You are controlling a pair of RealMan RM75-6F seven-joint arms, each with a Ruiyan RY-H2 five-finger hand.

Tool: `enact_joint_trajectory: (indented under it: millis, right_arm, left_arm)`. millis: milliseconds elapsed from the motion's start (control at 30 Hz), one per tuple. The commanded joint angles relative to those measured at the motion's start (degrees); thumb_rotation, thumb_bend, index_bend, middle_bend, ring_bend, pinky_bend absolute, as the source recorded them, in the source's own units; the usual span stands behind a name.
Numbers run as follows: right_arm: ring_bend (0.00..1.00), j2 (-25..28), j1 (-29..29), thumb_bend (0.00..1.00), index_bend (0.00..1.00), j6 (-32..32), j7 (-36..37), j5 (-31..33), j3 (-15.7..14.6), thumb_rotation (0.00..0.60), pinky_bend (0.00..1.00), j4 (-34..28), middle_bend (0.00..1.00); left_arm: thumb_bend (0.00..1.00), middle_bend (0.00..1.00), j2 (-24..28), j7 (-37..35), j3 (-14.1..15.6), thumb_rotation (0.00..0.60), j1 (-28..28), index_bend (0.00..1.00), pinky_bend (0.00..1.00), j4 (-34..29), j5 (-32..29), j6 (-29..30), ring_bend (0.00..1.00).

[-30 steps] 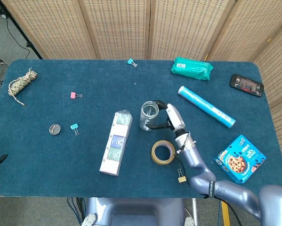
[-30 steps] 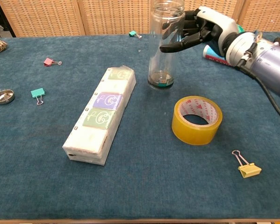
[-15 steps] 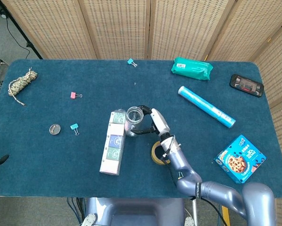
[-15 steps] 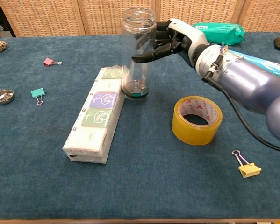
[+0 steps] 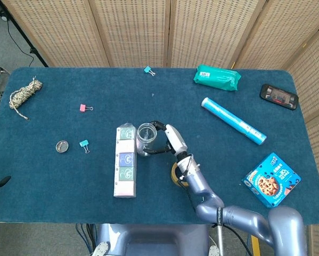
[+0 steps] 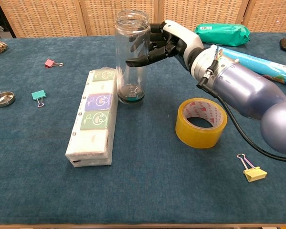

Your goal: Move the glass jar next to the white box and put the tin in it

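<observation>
The clear glass jar point(image 6: 131, 52) point(image 5: 145, 138) stands upright with its mouth open, its base touching the right side of the long white box point(image 6: 96, 114) point(image 5: 125, 160). My right hand point(image 6: 169, 43) point(image 5: 167, 137) grips the jar from the right, fingers wrapped around its upper half. The small round tin point(image 6: 3, 98) point(image 5: 62, 145) lies far left on the cloth, beside a teal binder clip point(image 6: 38, 96). My left hand just shows at the left edge of the head view.
A yellow tape roll point(image 6: 201, 122) sits right of the jar under my right forearm, a yellow clip point(image 6: 251, 171) nearer to me. Pink clip point(image 6: 50, 62), rope bundle point(image 5: 23, 94), green pack point(image 5: 217, 77), blue tube point(image 5: 234, 120), cookie box point(image 5: 271, 179) and phone point(image 5: 279, 95) lie around the blue table point(image 5: 68, 181).
My right hand carried the jar leftward until it met the white box. The box has been pushed, swinging from tilted to nearly straight.
</observation>
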Motion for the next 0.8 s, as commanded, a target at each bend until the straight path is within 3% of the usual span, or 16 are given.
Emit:
enact_joint_trajectory:
  millis: [33, 200, 433, 800]
  right_arm:
    - [0.42, 0.32, -0.22, 0.19, 0.51, 0.25, 0.18, -0.47, -0.39, 0.6, 0.26, -0.28, 0.48]
    - [0.4, 0.87, -0.54, 0.19, 0.49, 0.88, -0.15, -2.06, -1.69, 0.6, 0.24, -0.59, 0.47]
    - [0.3, 1.35, -0.88, 0.19, 0.35, 1.08, 0.12, -2.96, -2.69, 0.6, 0.16, -0.4, 0.38]
    - [0.25, 2.74, -1.3, 0.19, 0.29, 1.11, 0.37, -3.42, -3.16, 0.6, 0.14, -1.47, 0.3]
  left_arm:
    - [0.12, 0.0, 0.0, 0.03, 0.06, 0.6, -0.03, 0.17, 0.0, -0.03, 0.12, -0.02, 0.0]
    - [0.12, 0.0, -0.06, 0.28, 0.2, 0.6, -0.08, 0.17, 0.0, -0.18, 0.41, -0.03, 0.0]
    - [0.12, 0.0, 0.1, -0.1, 0.18, 0.6, 0.05, 0.17, 0.0, -0.09, 0.31, 0.17, 0.0]
    - [0.12, 0.0, 0.16, -0.31, 0.26, 0.6, 0.07, 0.17, 0.0, -0.07, 0.57, 0.31, 0.0]
